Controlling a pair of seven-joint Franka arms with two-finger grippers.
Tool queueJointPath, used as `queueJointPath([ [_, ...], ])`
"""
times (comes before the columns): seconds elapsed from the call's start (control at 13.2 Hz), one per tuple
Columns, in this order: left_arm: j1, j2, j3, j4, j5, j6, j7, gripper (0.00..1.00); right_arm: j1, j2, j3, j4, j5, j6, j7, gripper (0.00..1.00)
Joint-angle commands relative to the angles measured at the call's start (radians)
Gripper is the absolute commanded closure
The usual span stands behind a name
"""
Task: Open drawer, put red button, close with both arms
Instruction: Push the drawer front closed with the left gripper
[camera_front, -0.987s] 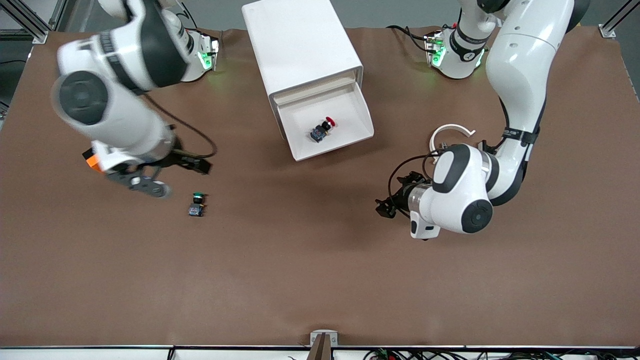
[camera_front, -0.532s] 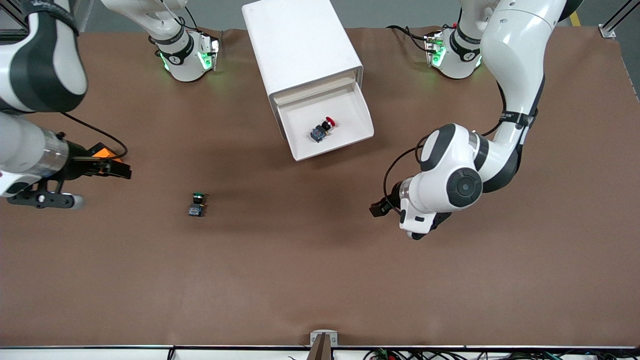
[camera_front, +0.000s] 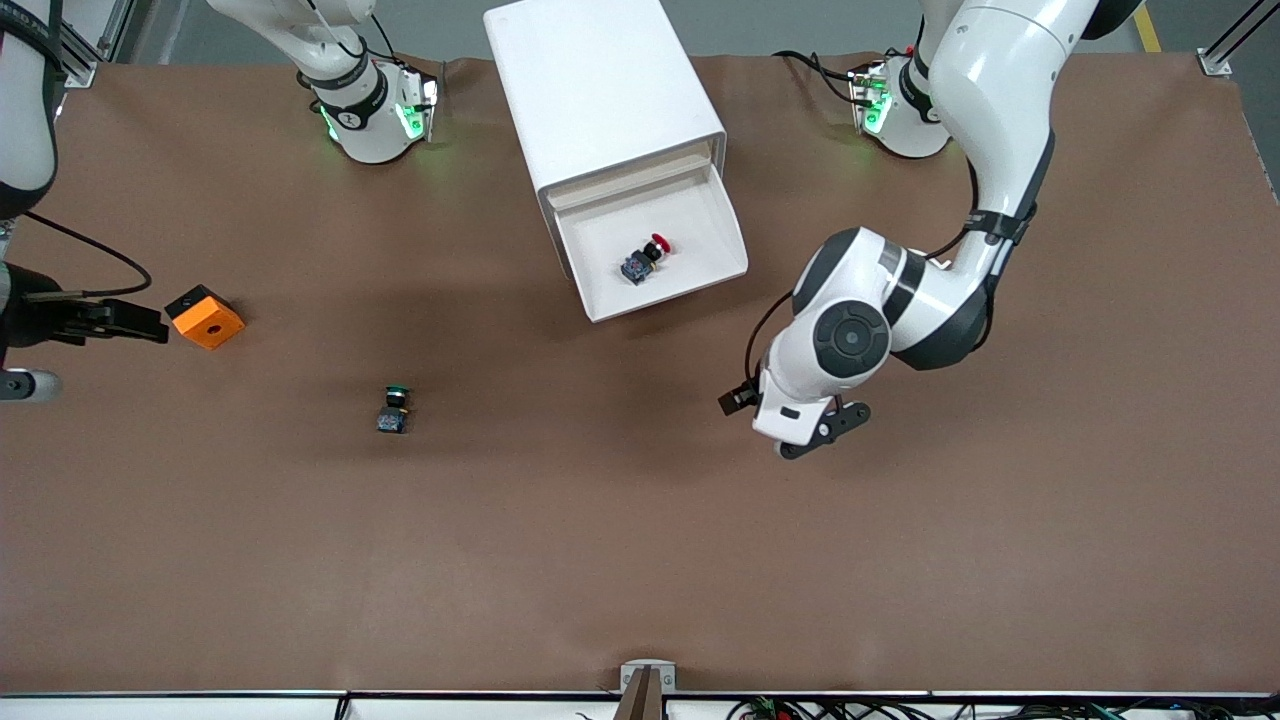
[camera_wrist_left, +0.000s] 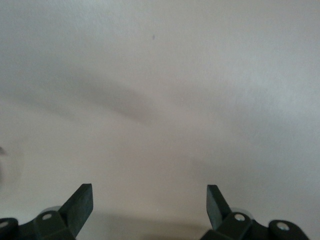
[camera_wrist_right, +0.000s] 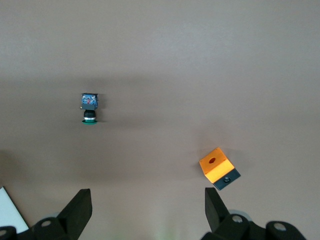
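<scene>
A: Where is the red button (camera_front: 647, 257) found?

B: It is seen lying in the open drawer (camera_front: 700, 215), well apart from all fingers.

A: The 2 grippers?

B: The left gripper (camera_wrist_left: 149, 202) is held with fingers spread over bare table near the drawer. The right gripper (camera_wrist_right: 148, 205) (fingers also spread) is held over the right arm's end of the table, above the orange block (camera_wrist_right: 218, 167) and green button (camera_wrist_right: 89, 107).

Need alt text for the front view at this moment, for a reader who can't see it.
A red button lies in the open drawer of a white cabinet on a brown table. The left gripper hangs over bare table nearer the camera than the drawer; the right gripper is open near an orange cube. A green button lies apart.
</scene>
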Motion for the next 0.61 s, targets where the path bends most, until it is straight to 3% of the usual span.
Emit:
queueJointPath([
  [0.0,-0.03,-0.096,-0.016,-0.153,0.02,0.069,-0.025,0.0,-0.022,-0.006,0.021,0.021,-0.025,-0.022,0.002,0.0],
  [0.53,-0.159,-0.107,-0.024,-0.21,0.02,0.083,-0.148,0.0,-0.022,-0.006,0.021,0.087,-0.026,-0.022,0.003,0.0],
])
